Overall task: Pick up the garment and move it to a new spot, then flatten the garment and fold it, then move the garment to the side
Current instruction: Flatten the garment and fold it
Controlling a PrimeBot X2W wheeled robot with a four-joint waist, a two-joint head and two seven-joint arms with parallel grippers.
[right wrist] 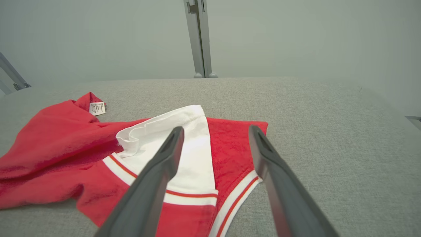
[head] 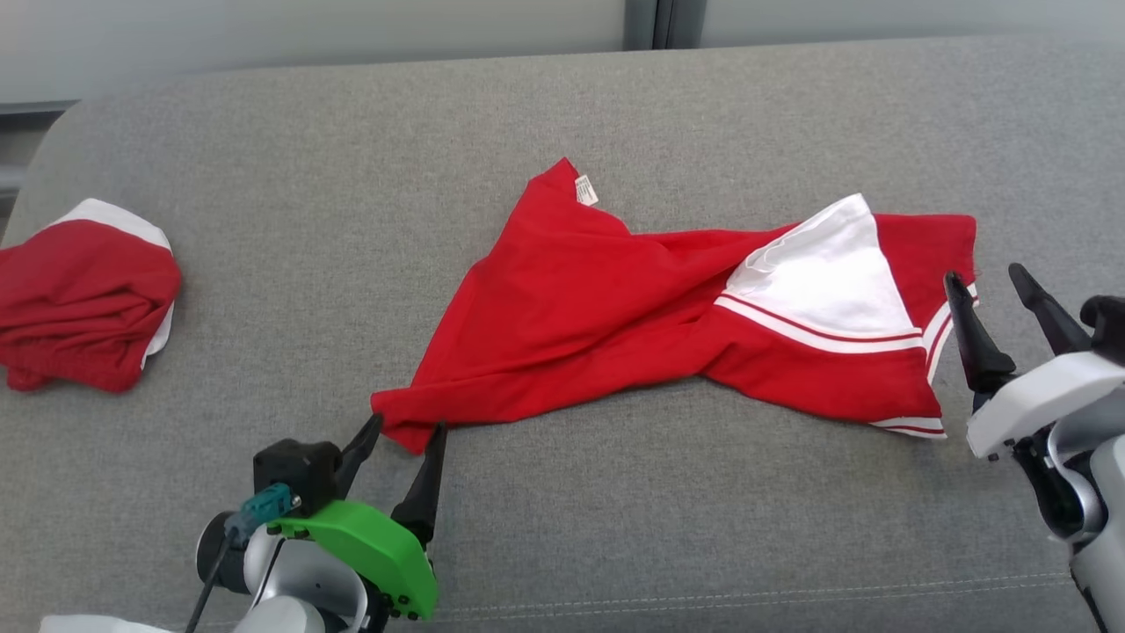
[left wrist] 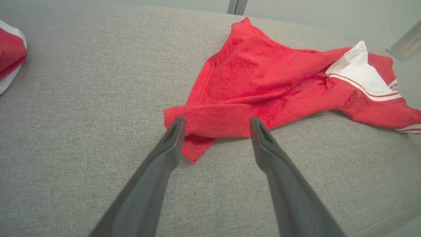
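Observation:
A red garment with a white panel and white stripes lies twisted across the middle of the grey cushion, a small label at its far tip. My left gripper is open at the garment's near left corner, its fingertips on either side of that corner; the left wrist view shows the garment with the left gripper straddling the folded corner. My right gripper stands open at the striped right edge. In the right wrist view the right gripper hovers over the garment's white panel and red hem.
A second red and white garment lies bunched at the cushion's left edge, also visible as the bunched garment in the left wrist view. A grey wall with a vertical metal post stands behind the cushion. A seam runs along the cushion's near edge.

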